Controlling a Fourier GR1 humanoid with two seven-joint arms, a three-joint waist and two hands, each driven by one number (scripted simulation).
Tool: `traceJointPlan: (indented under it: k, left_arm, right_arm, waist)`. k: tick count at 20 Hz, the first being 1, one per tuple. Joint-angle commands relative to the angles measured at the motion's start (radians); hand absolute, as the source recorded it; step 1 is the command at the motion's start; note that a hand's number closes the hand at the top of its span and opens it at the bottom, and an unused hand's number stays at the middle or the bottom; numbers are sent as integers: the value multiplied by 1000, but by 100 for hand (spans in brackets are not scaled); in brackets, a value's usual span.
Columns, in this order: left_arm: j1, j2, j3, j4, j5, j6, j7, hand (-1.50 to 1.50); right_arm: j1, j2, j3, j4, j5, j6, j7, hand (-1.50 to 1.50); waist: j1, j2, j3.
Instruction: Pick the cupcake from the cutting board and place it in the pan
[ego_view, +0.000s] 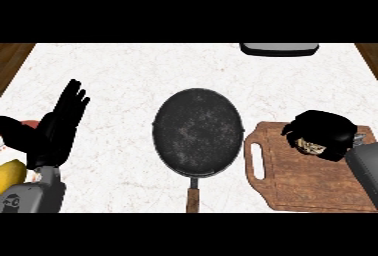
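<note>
Curling down over the cupcake (311, 146), the right hand (321, 131) has its black fingers wrapped round it, so only a speckled, pale scrap of wrapper or cake shows below the knuckles. The cupcake is over the wooden cutting board (310, 185), toward its 12 o'clock edge; whether it rests on the wood or is just off it cannot be told. The coming move turns on one direction: the pan (198, 132) lies at 9 o'clock from that hand, just beside the board, with a thin strip of counter (133, 65) between them. The right hand is plainly the nearer one. The pan is a dark, mottled, matte round with a shallow rim, and its wooden handle (193, 197) points to 6 o'clock, out of the carry path. The board is brown and grained, with rounded corners and a slot cut along its 9 o'clock side. The counter is pale marbled stone. At 9 o'clock of the pan, well apart, the left hand (55, 132) rests with its fingers straight and up.
</note>
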Motion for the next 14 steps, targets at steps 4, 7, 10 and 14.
traceJointPlan:
  k: [4, 7, 10, 14]
  left_arm:
    - [-24, -24, -5, -3, -38, 13, 28, 0]
    - [6, -2, 27, -1, 4, -47, 8, 0]
    - [-15, 38, 75, 45, 31, -68, 8, 0]
    - [-9, 7, 43, 43, -9, -27, -8, 0]
  right_arm:
    - [3, 32, -39, 55, 6, -38, -87, 150]
    - [-6, 54, -56, 72, -2, -17, -87, 150]
    - [30, 198, -26, -57, -5, 124, 158, 150]
    - [20, 426, -95, 6, -4, 160, 470, 150]
  waist:
    - [-2, 4, 6]
    - [-1, 4, 5]
    - [-14, -3, 3]
    - [-21, -15, -1]
